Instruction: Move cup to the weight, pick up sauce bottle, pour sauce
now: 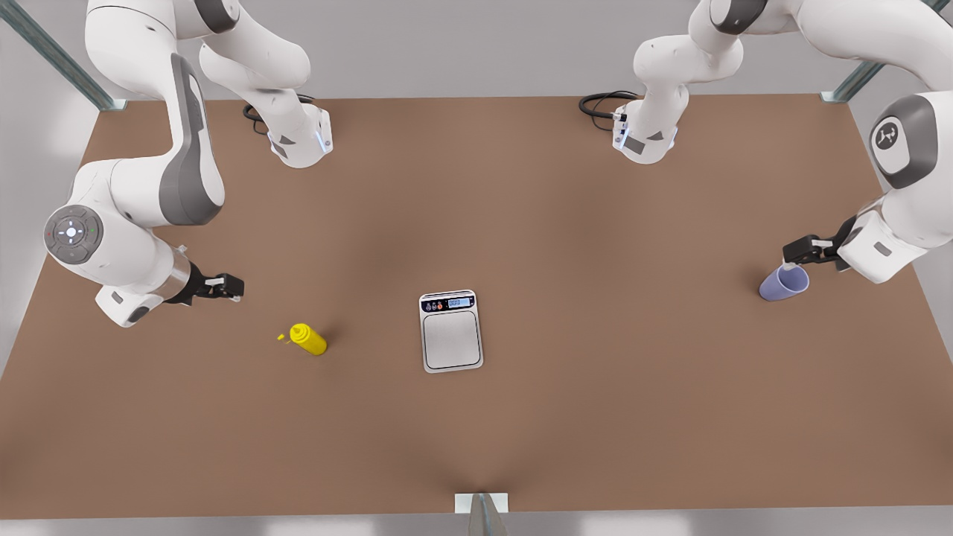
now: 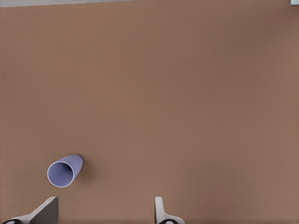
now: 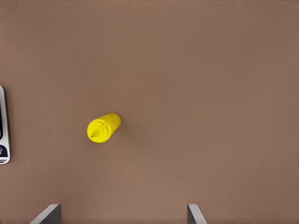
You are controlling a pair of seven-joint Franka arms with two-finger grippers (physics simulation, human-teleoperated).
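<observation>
The lavender cup (image 1: 783,284) (image 2: 65,170) stands on the brown table at the front view's right, its dark mouth facing up. My left gripper (image 1: 800,251) (image 2: 103,212) hovers just above and beside it, open, with nothing between its fingers. The yellow sauce bottle (image 1: 309,339) (image 3: 103,127) stands at the front view's left, nozzle up. My right gripper (image 1: 225,286) (image 3: 121,215) hangs open a short way behind and to the left of it, apart from it. The weight, a white scale (image 1: 451,331) (image 3: 3,126) with a silver platform, lies near the middle with nothing on it.
Both arm bases (image 1: 301,141) (image 1: 644,138) stand at the table's far edge with black cables beside them. A small white bracket (image 1: 482,502) sits at the near edge. Open brown tabletop lies between the cup, scale and bottle.
</observation>
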